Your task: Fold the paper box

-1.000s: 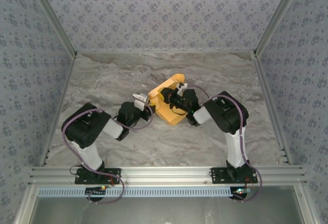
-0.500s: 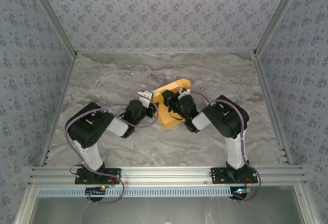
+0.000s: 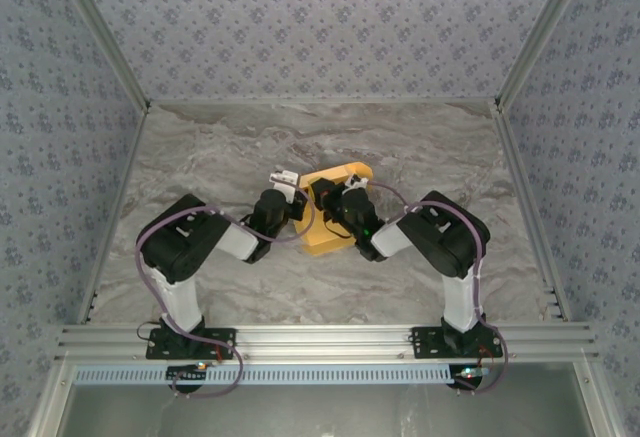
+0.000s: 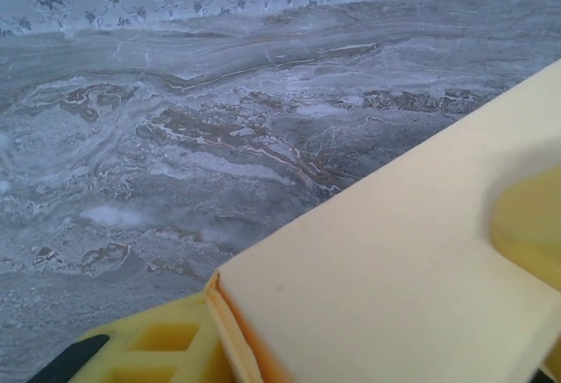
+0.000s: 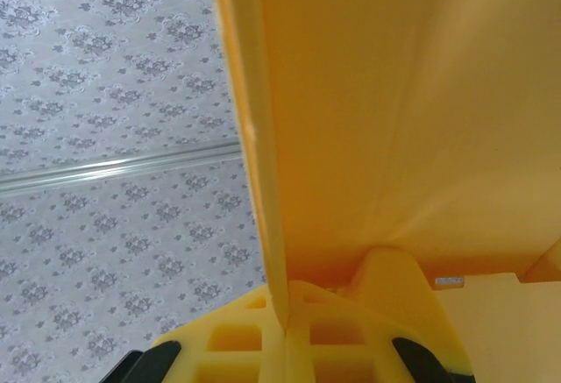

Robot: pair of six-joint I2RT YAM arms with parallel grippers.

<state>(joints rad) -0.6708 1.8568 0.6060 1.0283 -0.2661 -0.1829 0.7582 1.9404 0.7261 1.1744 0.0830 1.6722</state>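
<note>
Paper box [image 3: 322,240]: you have one, orange-yellow, at centre frame on the marble table [image 3: 200,157], between your two grippers. Right gripper [image 5: 285,343] is pressed together, pinching an upright card wall. Left gripper [image 3: 297,201] sits at its left edge; whether it grips cannot be told. Interior hidden.

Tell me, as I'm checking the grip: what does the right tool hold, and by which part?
The right tool pinches the paper box by the edge of one panel.
</note>
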